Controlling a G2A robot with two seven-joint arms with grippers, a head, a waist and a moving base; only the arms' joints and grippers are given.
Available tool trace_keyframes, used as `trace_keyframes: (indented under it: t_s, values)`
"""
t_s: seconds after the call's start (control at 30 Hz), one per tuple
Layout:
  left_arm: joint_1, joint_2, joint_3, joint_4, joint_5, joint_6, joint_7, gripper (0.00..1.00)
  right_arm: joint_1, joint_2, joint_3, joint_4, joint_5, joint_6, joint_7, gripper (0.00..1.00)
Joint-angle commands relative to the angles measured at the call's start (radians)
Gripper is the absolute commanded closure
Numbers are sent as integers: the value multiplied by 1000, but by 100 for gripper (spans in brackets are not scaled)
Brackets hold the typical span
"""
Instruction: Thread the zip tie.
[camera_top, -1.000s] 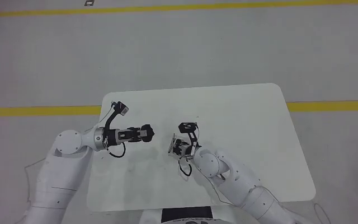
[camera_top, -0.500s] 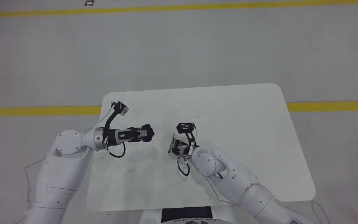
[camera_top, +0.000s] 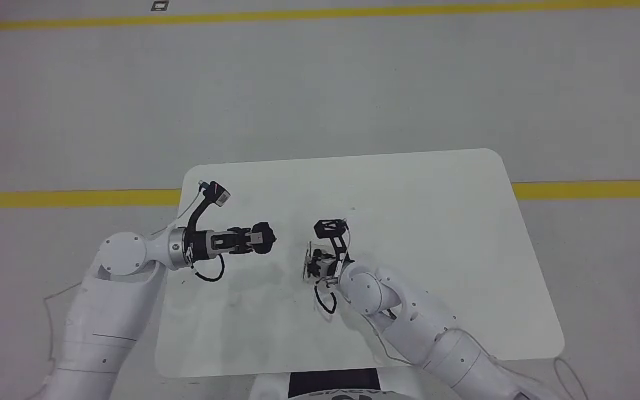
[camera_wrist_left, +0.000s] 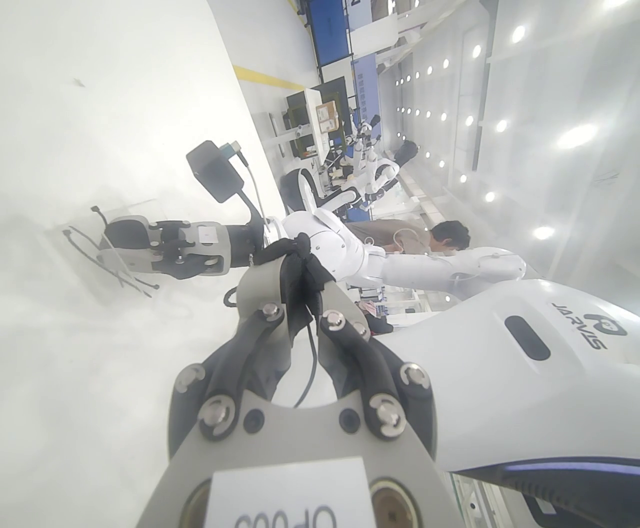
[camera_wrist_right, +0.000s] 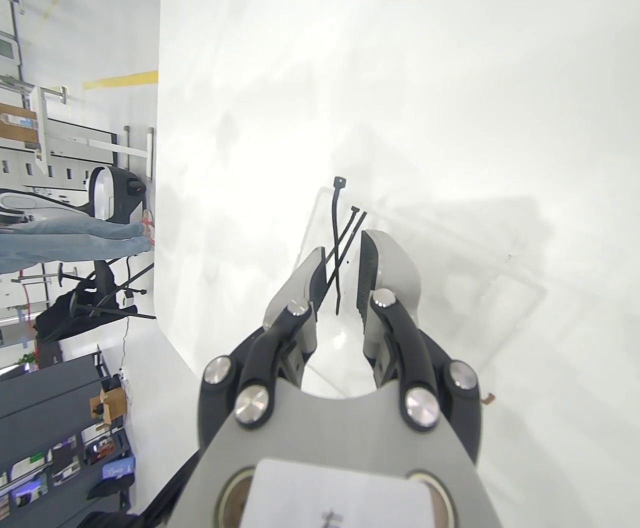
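A few thin black zip ties lie crossed on a clear flat tray on the white table. My right gripper is open, low over the tray, with its fingers on either side of the ties' lower ends. From the left wrist view the same ties show under the right gripper. My left gripper is held above the table to the left of the tray and points at it. It is shut, black pads pressed together. In the top view the left gripper and the right gripper are a short gap apart.
The table has rounded corners. Black cables loop under both wrists. A grey floor with yellow lines surrounds the table. The far and right parts of the tabletop are bare.
My right arm has edged slightly left, toward the zip ties. The left arm has stayed where it was.
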Motion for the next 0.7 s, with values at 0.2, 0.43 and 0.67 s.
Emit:
trace_keyframes:
  t_s: [0.2,0.43,0.67]
  values:
    - [0,0,0,0,0,0,0,100,-3,-4,1,-8,-9,1,-1,100]
    - [0,0,0,0,0,0,0,100,-10,-5,10,-14,-17,1,1,100]
    - [0,0,0,0,0,0,0,100,-28,-3,32,-41,-14,-6,-10,100]
